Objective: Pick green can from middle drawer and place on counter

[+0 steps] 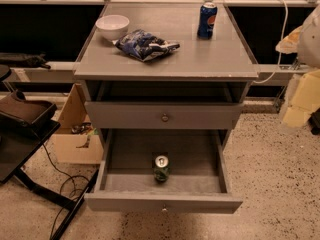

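Observation:
The green can [161, 168] stands upright on the grey lined floor of the middle drawer [125, 156], near the middle and towards its front. The drawer is pulled fully out, and its flat front [200, 203] carries a small knob. The counter [210, 59] is the grey top of the cabinet above. My gripper [300, 101] shows only as a pale blurred shape at the right edge, level with the counter's front, well to the right of and above the can. It touches nothing I can see.
On the counter stand a white bowl [112, 26], a blue chip bag [146, 45] and a blue Pepsi can [207, 20]. A shut grey drawer front [125, 115] sits above the open drawer. A cardboard box [75, 134], black furniture [22, 134] and floor cables [65, 184] are on the left.

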`<state>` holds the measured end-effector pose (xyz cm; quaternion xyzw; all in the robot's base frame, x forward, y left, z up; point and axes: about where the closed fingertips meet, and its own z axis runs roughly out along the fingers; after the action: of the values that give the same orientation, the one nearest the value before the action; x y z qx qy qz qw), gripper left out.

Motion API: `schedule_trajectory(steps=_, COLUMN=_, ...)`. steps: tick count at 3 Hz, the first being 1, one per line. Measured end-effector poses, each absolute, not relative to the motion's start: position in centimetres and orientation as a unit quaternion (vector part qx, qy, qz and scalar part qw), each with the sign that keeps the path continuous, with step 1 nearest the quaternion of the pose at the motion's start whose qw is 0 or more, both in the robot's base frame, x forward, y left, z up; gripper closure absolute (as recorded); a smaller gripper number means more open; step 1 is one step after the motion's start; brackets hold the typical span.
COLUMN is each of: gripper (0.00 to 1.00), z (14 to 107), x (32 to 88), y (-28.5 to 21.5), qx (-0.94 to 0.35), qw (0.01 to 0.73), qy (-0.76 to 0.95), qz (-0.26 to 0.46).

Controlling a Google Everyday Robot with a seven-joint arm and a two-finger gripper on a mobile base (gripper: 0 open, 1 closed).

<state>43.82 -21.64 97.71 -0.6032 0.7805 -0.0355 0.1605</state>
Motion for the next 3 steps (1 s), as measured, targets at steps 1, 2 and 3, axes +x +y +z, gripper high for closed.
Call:
schedule_trajectory(steps=1, gripper=0.0, z=97.7, x=43.8, y=-21.6, qx=-0.603, qw=0.16, qy=0.78, qz=-0.036)
schedule_trajectory(steps=2, gripper=0.0, z=95.1, x=44.5, y=-21.6, qx=-0.594, qw=0.182, qy=0.783, qz=-0.005)
schedule_trajectory(steps=3, gripper=0.0, z=89.8, x=44.0, y=-20.6, qx=-0.591, qw=0.219, qy=0.775, qz=0.055)
